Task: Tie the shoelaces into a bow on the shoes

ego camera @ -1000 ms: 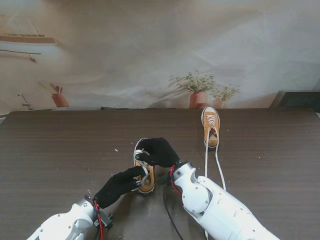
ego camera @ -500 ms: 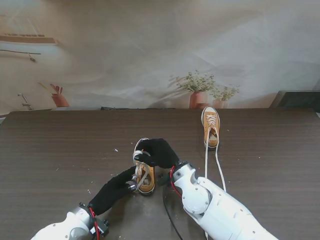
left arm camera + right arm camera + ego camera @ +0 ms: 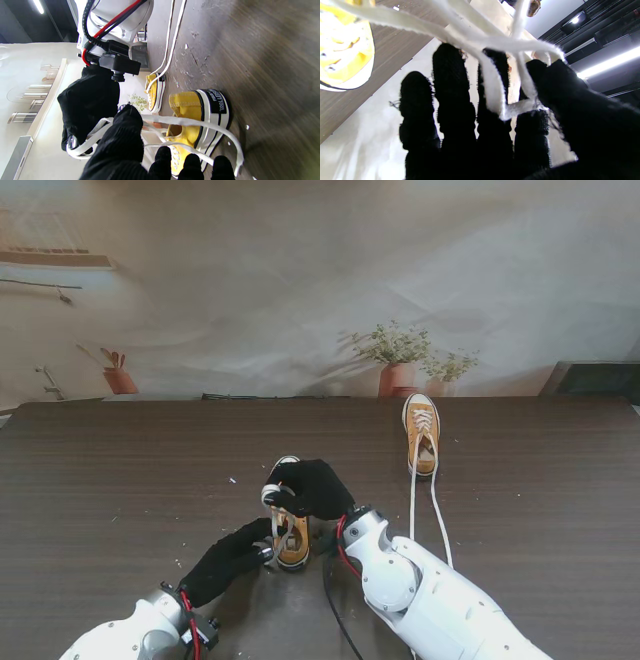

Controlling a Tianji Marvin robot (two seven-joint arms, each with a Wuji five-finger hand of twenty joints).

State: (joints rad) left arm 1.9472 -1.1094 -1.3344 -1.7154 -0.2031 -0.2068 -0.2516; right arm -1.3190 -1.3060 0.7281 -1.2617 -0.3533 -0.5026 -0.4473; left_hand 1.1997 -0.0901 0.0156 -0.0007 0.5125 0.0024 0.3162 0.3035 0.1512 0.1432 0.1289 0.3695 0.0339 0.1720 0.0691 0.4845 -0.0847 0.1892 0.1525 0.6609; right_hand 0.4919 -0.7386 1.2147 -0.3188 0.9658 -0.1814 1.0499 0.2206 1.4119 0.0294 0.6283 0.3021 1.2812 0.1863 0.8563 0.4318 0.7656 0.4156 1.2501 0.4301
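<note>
Over the near shoe at the desk's middle, my right robot hand grips a loop of white lace, and my left robot hand pinches another strand. I judge the bow half-formed, not cinched. The far shoe sits untied, laces trailing toward me.

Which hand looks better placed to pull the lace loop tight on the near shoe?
Probably the left hand: it sits nearer to me, gripping a white lace from the yellow shoe, free to draw back. The right hand hovers over the shoe with lace across its fingers.
</note>
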